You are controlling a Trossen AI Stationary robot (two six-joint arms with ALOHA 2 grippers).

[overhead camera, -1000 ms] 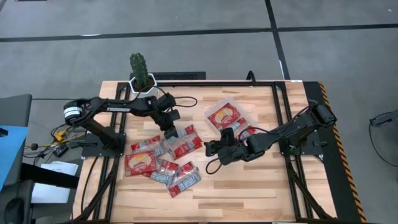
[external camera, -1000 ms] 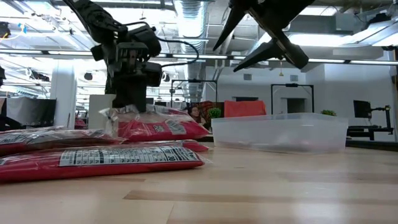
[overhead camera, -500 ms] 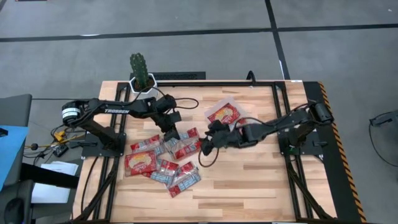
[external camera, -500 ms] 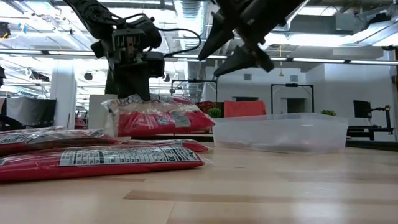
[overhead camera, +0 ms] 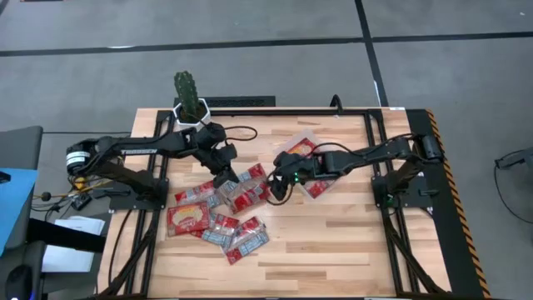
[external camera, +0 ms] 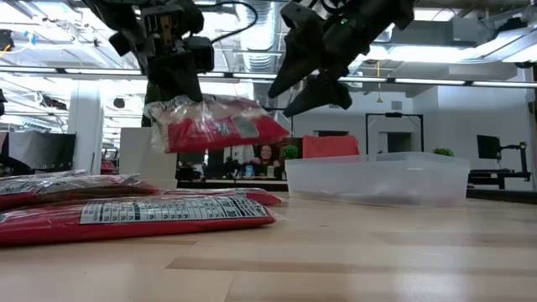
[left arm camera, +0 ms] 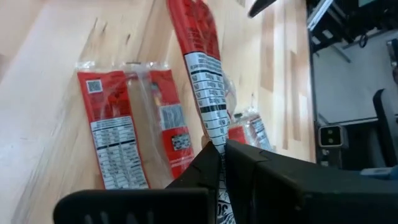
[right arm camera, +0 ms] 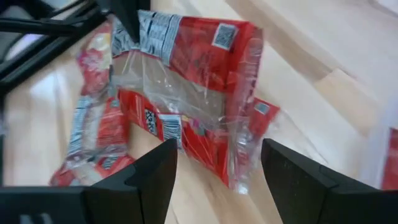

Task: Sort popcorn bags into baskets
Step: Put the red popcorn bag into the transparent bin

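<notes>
My left gripper (overhead camera: 226, 177) is shut on one red popcorn bag (overhead camera: 247, 187) and holds it in the air above the pile, as the low view (external camera: 214, 126) shows. My right gripper (overhead camera: 279, 182) is open and stands at that bag's free end without touching it. In the right wrist view the bag (right arm camera: 186, 62) lies just ahead of the open fingers. Several more bags (overhead camera: 208, 221) lie flat on the table. The clear tray (overhead camera: 310, 133) stands at the table's middle and holds a bag (overhead camera: 301, 154). My left gripper pinches the bag's end seam (left arm camera: 214, 144) between its two fingers, which point down from above. The bag is lifted clear of the table and of the pile. It reaches out sideways from the fingers toward the tray, sagging a little.
A white pot with a cactus (overhead camera: 189, 96) stands at the far left edge. Dark frame rails run along the table's left and right sides. My right arm reaches across the tray (external camera: 377, 176). Bare wood lies at the near right.
My left gripper has risen with the bag, which has come up off the pile and now hangs clear. My right gripper has moved slightly toward the table's far side, up to the bag's free end, staying open.
</notes>
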